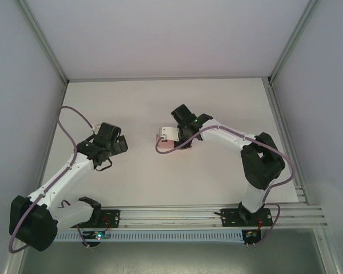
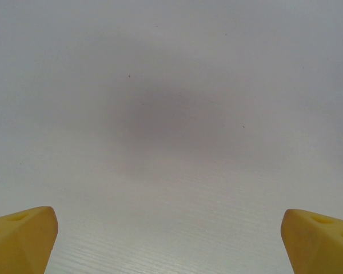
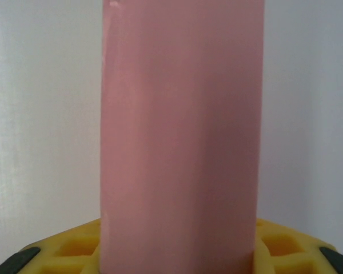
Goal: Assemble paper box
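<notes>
While box (image 1: 166, 144) already looks folded into a slab, flaps may remain | box at mid-table, clamped in right gripper (image 1: 182, 137) | left gripper (image 2: 171, 245) spread wide, nothing held, well apart

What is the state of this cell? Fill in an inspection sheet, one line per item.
Surface: white table, bare wherever it shows.
Job's things: pink paper box, folded, at the right tool's tips near the table's centre.
Clutter: nothing seen.
Grippers: left tool open over bare table; right tool shut on the paper box.
Cables: purple cables loop along both arms; the right arm's loop passes close beside the box.
Surroundings: pale walls with metal frame posts; mounting rail at the near edge.
</notes>
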You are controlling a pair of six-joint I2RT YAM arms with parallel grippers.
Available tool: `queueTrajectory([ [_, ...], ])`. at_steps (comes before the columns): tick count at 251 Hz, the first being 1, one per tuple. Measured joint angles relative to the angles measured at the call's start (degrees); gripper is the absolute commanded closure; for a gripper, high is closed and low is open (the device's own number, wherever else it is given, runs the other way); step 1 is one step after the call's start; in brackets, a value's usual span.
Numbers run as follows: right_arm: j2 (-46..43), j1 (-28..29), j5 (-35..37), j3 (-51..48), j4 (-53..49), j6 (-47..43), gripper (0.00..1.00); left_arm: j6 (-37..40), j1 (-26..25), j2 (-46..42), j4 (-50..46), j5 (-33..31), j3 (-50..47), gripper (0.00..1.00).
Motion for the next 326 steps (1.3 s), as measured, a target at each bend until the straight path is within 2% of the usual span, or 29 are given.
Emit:
queueTrajectory([
  [4, -0.13, 0.28, 1.40, -0.35, 0.92, -0.33, 0.73, -0.02, 0.00, -0.31, 0.00, -0.02, -0.13, 0.00],
  [14, -0.79, 1.07, 5.27, -1.95, 4.55, -1.31, 0.81, -0.07, 0.00, -0.96, 0.00, -0.15, -0.44, 0.00],
  [20, -1.11, 1.44, 7.32, -3.19, 6.75, -2.12, 0.81, -0.20, 0.00, -1.33, 0.00, -0.24, -0.63, 0.00],
  [42, -2.93, 2.93, 14.58, -10.54, 18.29, -6.34, 0.79, -0.39, 0.00, -2.25, 0.00, -0.63, -1.18, 0.00],
  [53, -3.56, 3.45, 16.68, -14.05, 24.09, -8.59, 0.73, -0.44, 0.00, -2.38, 0.00, -0.83, -1.38, 0.00],
  [68, -3.89, 4.11, 18.58, -16.87, 29.24, -10.56, 0.72, -0.46, 0.00, -2.40, 0.00, -0.96, -1.55, 0.00],
  [98, -4.87, 4.48, 19.28, -20.17, 34.05, -12.28, 0.45, -0.46, 0.00, -2.40, 0.00, -1.31, -1.62, 0.00],
  [107, -5.79, 4.48, 19.26, -21.24, 34.23, -12.66, 0.33, -0.46, 0.00, -2.40, -0.02, -1.46, -1.62, 0.00],
  [131, -8.96, 4.92, 19.61, -24.24, 32.20, -11.82, 0.17, -0.44, 0.00, -2.40, 0.00, -1.68, -1.62, 0.00],
  [144, -10.84, 5.35, 19.71, -24.92, 29.94, -10.88, 0.02, -0.44, 0.00, -2.40, 0.02, -1.68, -1.62, 0.00],
  [219, -30.01, 5.14, 14.19, -28.35, 21.35, -2.95, 0.02, 1.33, 0.39, -1.38, 1.68, -4.52, -1.55, 0.00],
  [245, -35.43, -0.87, 12.13, -29.53, 22.53, 6.84, 0.02, 4.09, 1.07, -0.92, 7.13, -7.85, -2.38, 0.00],
  [288, -41.70, -19.54, 11.45, -35.76, 31.17, 29.51, 0.02, 11.67, 5.81, 2.69, 22.10, -15.34, -8.50, 0.00],
  [303, -43.47, -24.98, 11.54, -40.52, 35.19, 34.82, 0.02, 14.21, 8.92, 5.92, 25.29, -15.30, -9.20, 0.00],
  [326, -43.47, -29.11, 11.41, -46.49, 39.91, 39.63, 0.02, 18.69, 12.13, 10.16, 30.67, -15.41, -9.18, 0.00],
])
